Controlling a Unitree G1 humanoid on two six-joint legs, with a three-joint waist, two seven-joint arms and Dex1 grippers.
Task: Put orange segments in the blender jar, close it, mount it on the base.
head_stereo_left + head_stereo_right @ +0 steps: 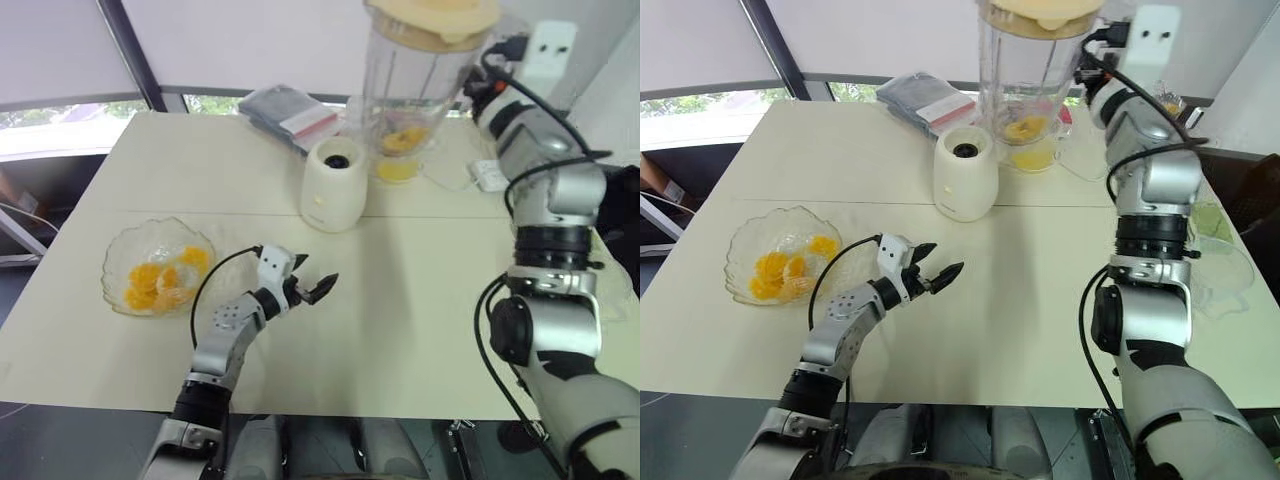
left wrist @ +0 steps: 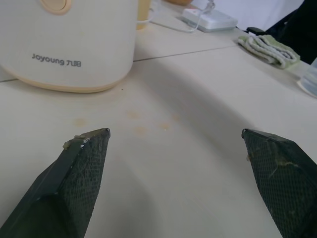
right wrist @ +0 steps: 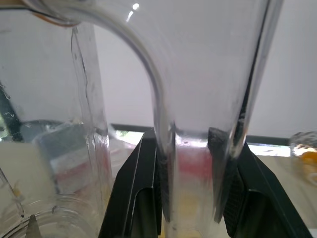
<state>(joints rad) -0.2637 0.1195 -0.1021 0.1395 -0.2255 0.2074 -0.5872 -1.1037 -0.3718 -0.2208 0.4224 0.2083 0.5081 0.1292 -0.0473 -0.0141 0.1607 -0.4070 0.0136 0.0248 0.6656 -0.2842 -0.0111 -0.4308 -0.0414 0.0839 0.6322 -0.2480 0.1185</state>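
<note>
Left eye view: orange segments [image 1: 405,140] inside lidded blender jar [image 1: 412,90]; more fill glass bowl [image 1: 120,262].

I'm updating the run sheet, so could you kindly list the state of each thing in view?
blender jar: lidded, lifted, segments inside
base: socket bare, on the table
glass bowl: still holds orange segments
left gripper: open, holds nothing
right gripper: shut on the jar's handle

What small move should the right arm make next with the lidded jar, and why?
Probably carry the blender jar toward the robot's left until it hangs over the base, then lower it. The right gripper is clamped on the jar's handle, the jar is lifted off the table with its lid on and orange segments inside, and the base's dark socket is uncovered, down and left of the jar.
</note>
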